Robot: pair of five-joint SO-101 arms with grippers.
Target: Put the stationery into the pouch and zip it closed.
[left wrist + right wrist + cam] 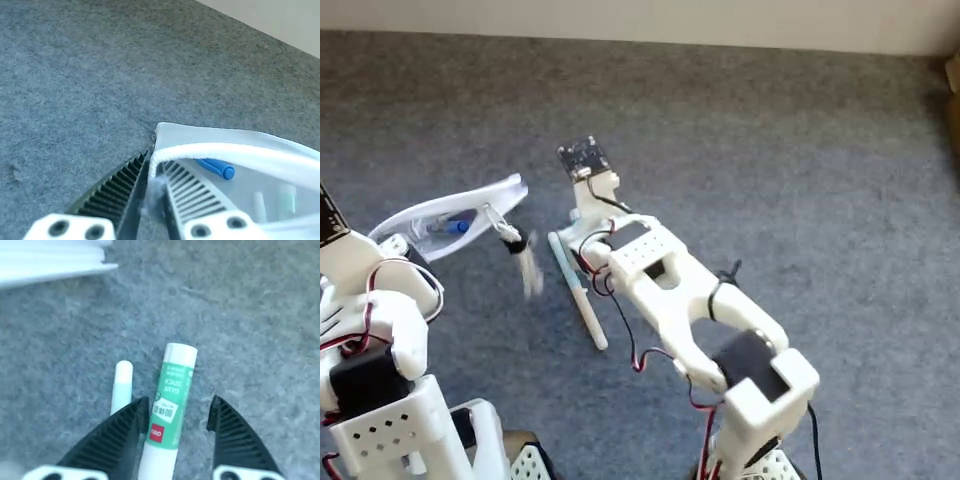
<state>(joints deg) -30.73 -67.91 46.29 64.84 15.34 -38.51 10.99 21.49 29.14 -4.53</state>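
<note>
A translucent white pouch (440, 215) is lifted off the carpet at the left, its mouth gaping. My left gripper (152, 162) is shut on the pouch (240, 155) at its rim corner. A blue-capped pen (215, 167) lies inside it, also visible from above (453, 226). My right gripper (180, 402) is open and low over the carpet, with a green-and-white glue stick (175, 380) lying between its fingers, untouched. A white pen (121, 385) lies just beside one finger. From above, a long pale pen (577, 290) lies next to the right arm (650, 270).
The zipper pull (510, 238) with a pale tassel hangs from the pouch's open end. Grey carpet (800, 150) stretches bare to the right and far side. A pale wall runs along the back. The arm bases stand at the near edge.
</note>
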